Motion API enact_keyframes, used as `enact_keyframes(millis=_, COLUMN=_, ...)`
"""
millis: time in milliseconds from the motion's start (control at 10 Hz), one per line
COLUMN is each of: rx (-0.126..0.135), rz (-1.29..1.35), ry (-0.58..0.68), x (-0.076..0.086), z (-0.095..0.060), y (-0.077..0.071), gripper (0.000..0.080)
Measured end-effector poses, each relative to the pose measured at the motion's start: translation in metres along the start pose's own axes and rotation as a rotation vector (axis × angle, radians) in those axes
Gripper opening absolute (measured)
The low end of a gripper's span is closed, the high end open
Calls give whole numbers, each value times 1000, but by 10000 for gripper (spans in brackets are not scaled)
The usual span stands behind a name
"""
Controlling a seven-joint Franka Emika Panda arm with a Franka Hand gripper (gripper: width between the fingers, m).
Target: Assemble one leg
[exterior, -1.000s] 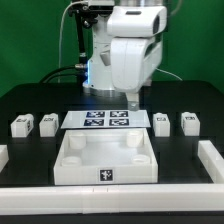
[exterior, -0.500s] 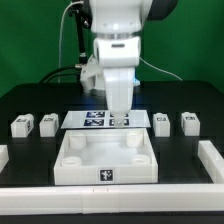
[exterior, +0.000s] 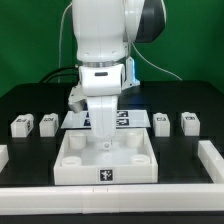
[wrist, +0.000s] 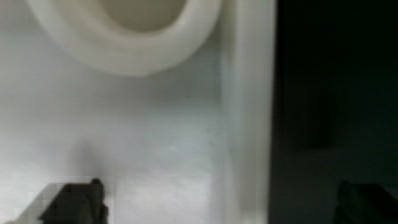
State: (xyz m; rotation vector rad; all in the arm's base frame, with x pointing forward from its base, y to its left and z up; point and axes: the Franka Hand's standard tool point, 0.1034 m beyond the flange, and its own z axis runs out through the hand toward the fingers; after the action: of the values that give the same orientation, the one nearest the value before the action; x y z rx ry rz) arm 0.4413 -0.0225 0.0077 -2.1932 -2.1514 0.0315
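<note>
Square panel (exterior: 105,172) lies near centre on the desk (exterior: 30,100). Tool (exterior: 104,141) hangs low over the panel's far part by a round socket (wrist: 134,30), fingers (wrist: 71,205) apart, the panel's far wall between them. Farther back lie the outer left leg (exterior: 22,126), inner left leg (exterior: 47,123), inner right leg (exterior: 162,121) and outer right leg (exterior: 189,122), all loose. Judged light, rigid, smooth plastic: grip across opposite flat sides.
</note>
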Motion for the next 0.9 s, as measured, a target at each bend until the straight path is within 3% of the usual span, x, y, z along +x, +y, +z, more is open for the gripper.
enact_keyframes(millis=100, rx=1, rz=1, ry=0, x=0, z=0, y=0, gripper=650)
enact_keyframes(millis=400, rx=2, rz=1, ry=0, x=0, z=0, y=-1, gripper=256)
enact_keyframes(millis=500, rx=2, rz=1, ry=0, x=0, z=1, y=-1, gripper=256)
enact_keyframes(millis=600, rx=2, rz=1, ry=0, x=0, z=1, y=-1, gripper=81)
enact_keyframes(millis=900, rx=-14, rz=1, ry=0, x=0, z=-1, y=3, gripper=59)
